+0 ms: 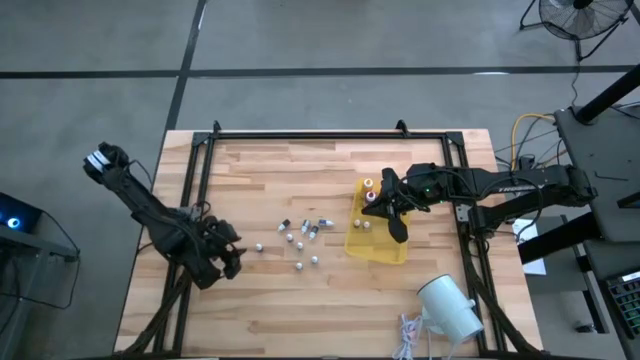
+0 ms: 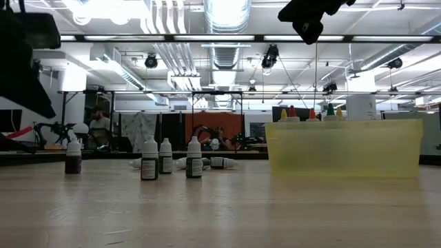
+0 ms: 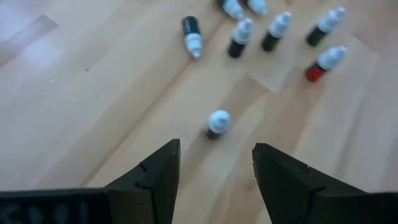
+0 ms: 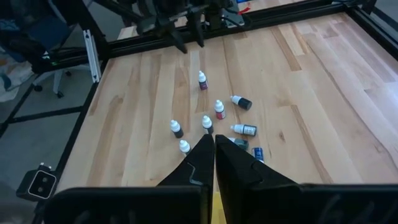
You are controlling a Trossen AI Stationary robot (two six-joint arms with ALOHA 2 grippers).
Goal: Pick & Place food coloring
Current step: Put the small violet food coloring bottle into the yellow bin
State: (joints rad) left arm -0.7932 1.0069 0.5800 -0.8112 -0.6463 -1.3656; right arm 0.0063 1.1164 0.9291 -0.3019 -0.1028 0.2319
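Several small white-capped food coloring bottles (image 1: pixel 300 238) stand or lie scattered on the wooden table's middle. My left gripper (image 1: pixel 234 256) is open, slanting down just left of them. The nearest bottle (image 3: pixel 216 123) stands upright ahead of the gap between its fingers, untouched. A yellow container (image 1: pixel 376 242) right of the cluster holds a few bottles with coloured tops (image 1: pixel 368 190), also seen in the low view (image 2: pixel 310 114). My right gripper (image 1: pixel 378 205) hangs shut above that container, holding nothing (image 4: pixel 214 149).
A big white cylinder (image 1: pixel 450 305) lies at the near right, with a bundle of cords (image 1: pixel 410 335) beside it. A black frame rail (image 1: pixel 330 136) runs along the table's far edge. Bare wood lies near the front edge.
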